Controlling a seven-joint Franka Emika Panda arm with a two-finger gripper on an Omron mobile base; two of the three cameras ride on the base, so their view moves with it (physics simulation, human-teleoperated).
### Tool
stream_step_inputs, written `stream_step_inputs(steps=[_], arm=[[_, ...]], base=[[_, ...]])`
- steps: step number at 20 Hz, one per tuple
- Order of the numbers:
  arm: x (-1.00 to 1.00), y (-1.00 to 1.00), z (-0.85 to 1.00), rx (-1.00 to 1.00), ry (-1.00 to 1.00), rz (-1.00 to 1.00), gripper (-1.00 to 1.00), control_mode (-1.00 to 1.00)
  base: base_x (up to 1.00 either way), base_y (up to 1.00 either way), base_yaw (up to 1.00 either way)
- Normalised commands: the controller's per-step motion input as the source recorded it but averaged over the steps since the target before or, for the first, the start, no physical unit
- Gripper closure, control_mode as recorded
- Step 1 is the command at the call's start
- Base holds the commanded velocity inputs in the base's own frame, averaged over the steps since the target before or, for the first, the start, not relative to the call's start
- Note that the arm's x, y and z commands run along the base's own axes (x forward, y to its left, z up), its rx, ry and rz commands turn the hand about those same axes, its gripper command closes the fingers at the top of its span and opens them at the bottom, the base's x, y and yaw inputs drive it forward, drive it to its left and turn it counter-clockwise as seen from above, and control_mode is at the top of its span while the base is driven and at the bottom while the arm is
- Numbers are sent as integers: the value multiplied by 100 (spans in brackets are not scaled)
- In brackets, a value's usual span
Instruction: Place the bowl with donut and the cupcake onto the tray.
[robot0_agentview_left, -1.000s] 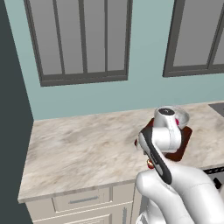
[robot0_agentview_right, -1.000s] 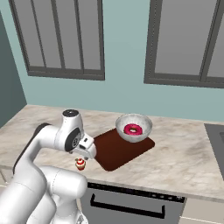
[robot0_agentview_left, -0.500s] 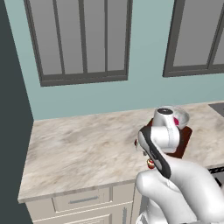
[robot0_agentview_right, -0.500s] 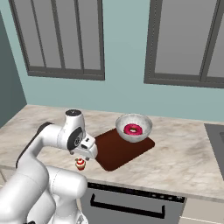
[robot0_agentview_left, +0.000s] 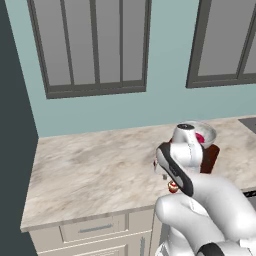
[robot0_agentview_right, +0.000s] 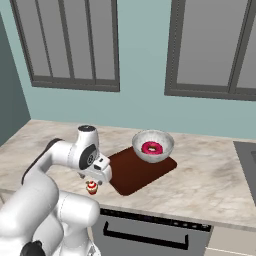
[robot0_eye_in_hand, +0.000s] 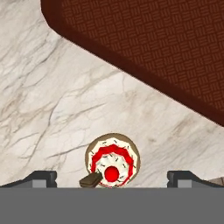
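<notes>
The bowl (robot0_agentview_right: 153, 145) already sits on the far corner of the tray (robot0_agentview_right: 131, 175) with the donut (robot0_agentview_right: 151, 147) inside it, so that half of the task looks done; the step in hand is the cupcake (robot0_eye_in_hand: 112, 161), which stands upright on the marble desk (robot0_agentview_right: 215, 180) just beside the tray's near edge, off it and apart from it; the hand (robot0_agentview_right: 93, 176) hangs directly above the cupcake, and in the hand view its two dark tips stand wide apart at either side with the cupcake between them, so the hand is released and grasping nothing; the tips appear above the frosting, not yet level with the wrapper, though how far above is hard to judge; the next move, as I read it, calls for a straight descent until the fingers flank the red wrapper, a gentle closing on so small a thing, then a lift and a short carry over the rim onto the bare woven surface of the tray (robot0_eye_in_hand: 166, 48), keeping clear of the bowl.
</notes>
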Motion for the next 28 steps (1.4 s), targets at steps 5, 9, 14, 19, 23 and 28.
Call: stream_step_inputs(steps=[5, 9, 14, 19, 23, 28], arm=[[-5, 3, 0, 0, 15, 0, -100, -100], [-2, 0, 0, 0, 11, 2, -100, -100], [0, 0, -6, 0, 4, 3, -100, -100], [0, 0, -11, 0, 0, 2, -100, -100], [0, 0, -14, 0, 0, 2, -100, -100], [0, 0, -13, 0, 1, 2, -100, -100]], base=[[0, 0, 0], [0, 0, 0], [0, 0, 0], [0, 0, 0], [0, 0, 0], [0, 0, 0]])
